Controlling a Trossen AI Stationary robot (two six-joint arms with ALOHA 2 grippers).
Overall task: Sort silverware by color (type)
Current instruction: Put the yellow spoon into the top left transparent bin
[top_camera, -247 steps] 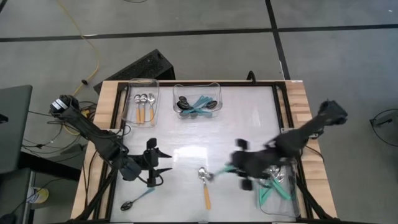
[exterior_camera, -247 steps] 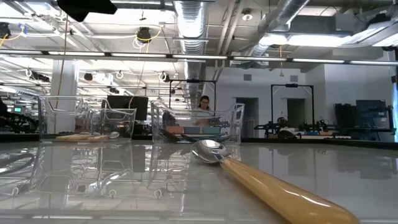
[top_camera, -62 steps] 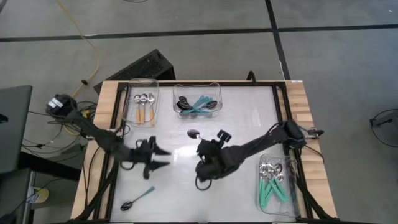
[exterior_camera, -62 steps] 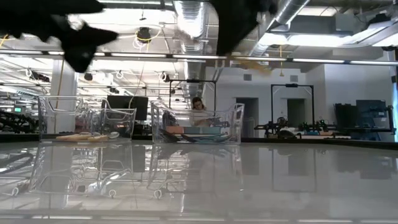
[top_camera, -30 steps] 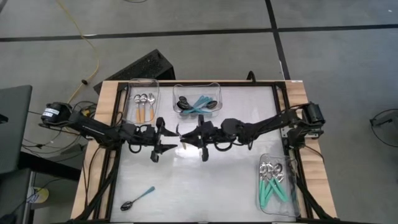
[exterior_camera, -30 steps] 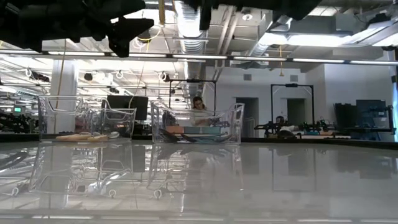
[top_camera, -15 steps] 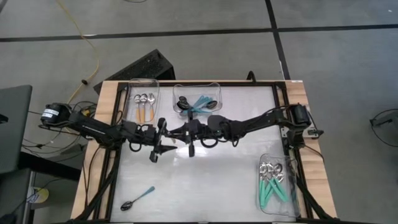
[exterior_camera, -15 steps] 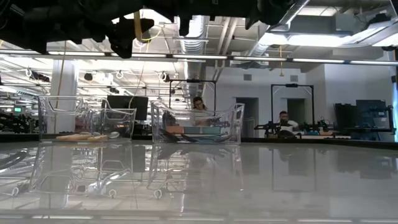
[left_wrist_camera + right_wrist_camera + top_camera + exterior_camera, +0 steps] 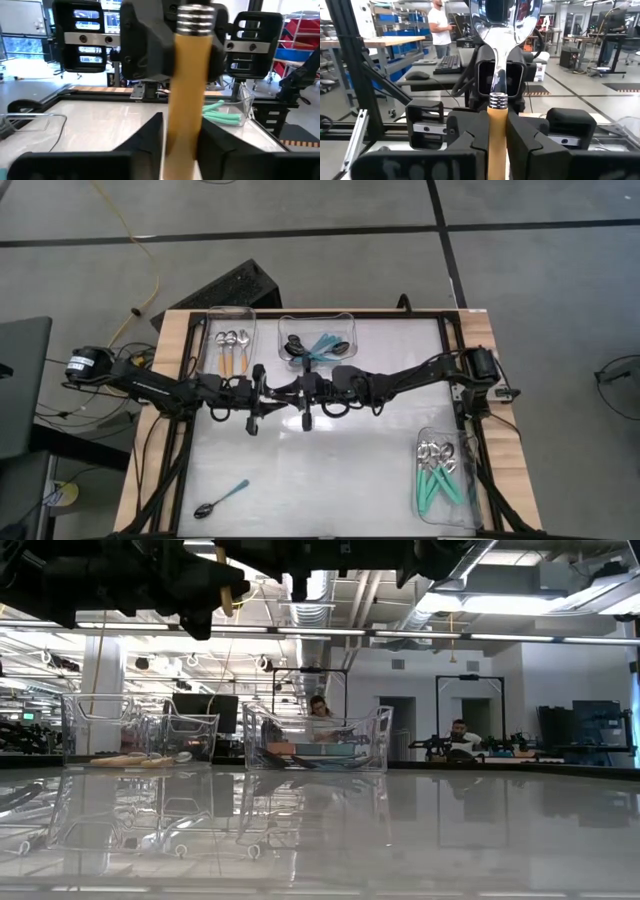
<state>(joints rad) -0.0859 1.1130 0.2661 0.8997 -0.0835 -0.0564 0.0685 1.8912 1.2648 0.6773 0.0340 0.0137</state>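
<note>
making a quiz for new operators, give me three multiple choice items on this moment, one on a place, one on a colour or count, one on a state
1. Where does the loose teal-handled spoon lie?
A. near the table's front left corner
B. in a bin
C. under the right arm

2. What colour is the handle of the spoon between the grippers?
A. teal
B. blue
C. orange

3. How is that spoon held?
A. lying on the table
B. gripped by both grippers
C. by the left gripper alone

A: the high view shows it alone there.
C: both wrist views show an orange handle.
B: the right gripper and the left gripper each close on the handle.
</note>
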